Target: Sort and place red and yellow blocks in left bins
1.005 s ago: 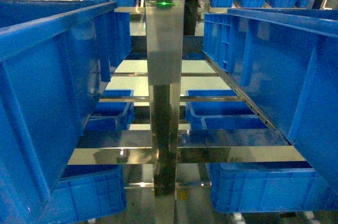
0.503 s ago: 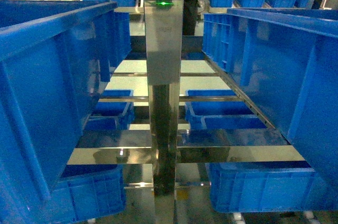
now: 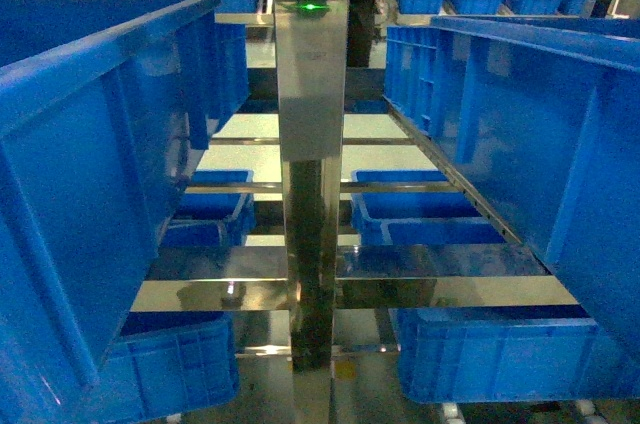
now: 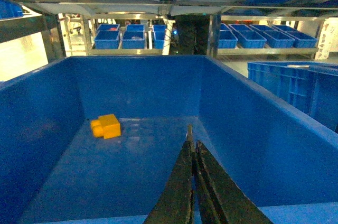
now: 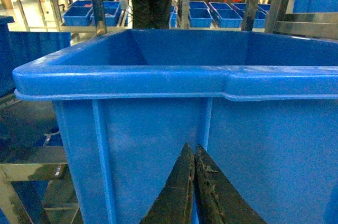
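Ahead and left of left tool (image 4: pixel 192 145), yellow block (image 4: pixel 105 126) lying on floor of left bin (image 4: pixel 253 129), near back-left corner, stud pointing sideways to left. Red block not showing in any view. Left tool hanging over bin's near edge, jaws pressed together, carrying nothing. Right tool (image 5: pixel 193 152) sitting low against outer wall of right bin (image 5: pixel 158 78), jaws together too, empty. Block looking light, rigid, glossy, likely slippery; best taking hold across flat side faces, not stud. Steel rack post (image 3: pixel 312 144) filling centre of head view.

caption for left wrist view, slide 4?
Closed left gripper above a blue bin holding one yellow block.
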Robot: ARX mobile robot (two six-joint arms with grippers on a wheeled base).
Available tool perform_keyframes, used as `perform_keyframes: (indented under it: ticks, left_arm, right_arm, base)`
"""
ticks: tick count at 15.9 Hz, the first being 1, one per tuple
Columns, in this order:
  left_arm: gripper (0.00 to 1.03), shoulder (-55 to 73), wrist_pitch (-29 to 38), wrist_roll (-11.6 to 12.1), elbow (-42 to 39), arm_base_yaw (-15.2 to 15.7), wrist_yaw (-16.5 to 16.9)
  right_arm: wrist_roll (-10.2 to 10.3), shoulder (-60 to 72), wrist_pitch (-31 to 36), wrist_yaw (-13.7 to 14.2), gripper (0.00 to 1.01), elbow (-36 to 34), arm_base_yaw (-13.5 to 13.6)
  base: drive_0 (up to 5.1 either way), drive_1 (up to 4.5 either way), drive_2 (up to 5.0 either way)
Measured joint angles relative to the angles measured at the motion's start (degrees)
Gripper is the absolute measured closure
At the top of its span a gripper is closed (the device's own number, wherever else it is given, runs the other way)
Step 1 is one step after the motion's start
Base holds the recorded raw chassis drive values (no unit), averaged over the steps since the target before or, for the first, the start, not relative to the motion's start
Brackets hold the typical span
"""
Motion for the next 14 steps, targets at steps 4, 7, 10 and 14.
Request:
perform_keyframes:
  ticks: [4,7,10,14]
  left_arm:
    - [1.01,-4.04,-0.61,-0.04,-2.45,0.0,-0.02]
    - [1.01,-7.17,-1.84,-0.07,-3.89,-0.04,0.07]
    - [1.01,-16.0,-9.84,-0.09,-5.38,-0.15,0.24]
    - [1.01,-16.09,-9.01,-0.09,-5.88,-0.11,0.2]
  right_arm:
    - [0.0,-2.58,-0.24,0.17,0.99,-2.45,0.0]
    - [-0.02,-2.54,0.22,0.02,0.99,-2.45,0.0]
    - [-0.02,-2.54,0.22,0.02,0.99,-2.45,0.0]
    - [-0.02,-2.54,0.22,0.02,0.99,-2.45,0.0]
  base:
    - [0.0,0.0,0.0]
    - [0.0,0.0,0.0]
    - [0.0,0.0,0.0]
    - [0.0,0.0,0.0]
